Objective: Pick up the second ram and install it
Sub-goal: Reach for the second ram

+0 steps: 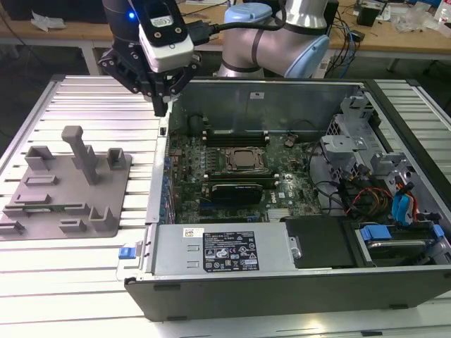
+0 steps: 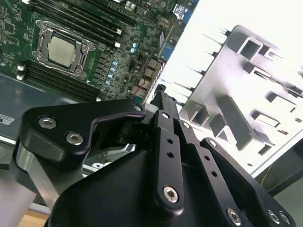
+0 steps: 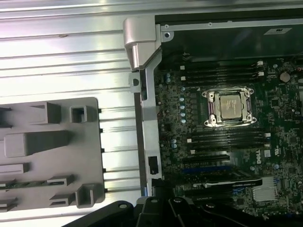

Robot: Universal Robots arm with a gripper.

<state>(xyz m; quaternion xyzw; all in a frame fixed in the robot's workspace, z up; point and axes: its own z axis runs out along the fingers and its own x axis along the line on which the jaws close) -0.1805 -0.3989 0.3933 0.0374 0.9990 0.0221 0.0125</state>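
The second ram (image 3: 21,184) stands on its edge in a long slot of the grey holder (image 3: 87,142), a thin green strip set down among the holder's raised blocks. In the exterior view the same green strip (image 1: 53,208) shows low on the holder (image 1: 77,193), which rests on the ribbed metal table (image 1: 84,98) towards the exterior view's left, beside the open computer case (image 1: 211,296). The gripper (image 1: 163,109) hangs well apart from the stick, above the case wall nearest the holder, with its dark fingers pointing down. In the second wrist view the gripper (image 2: 162,98) has its jaws drawn together at the tips, with nothing between them. Inside the case lies the large green motherboard (image 1: 211,179), with the square processor socket (image 1: 244,160) in its middle and dark memory slots (image 3: 222,71) running along both sides of it; whether any of them holds a stick cannot be told. The pale arm (image 1: 282,42) reaches in from behind the case.
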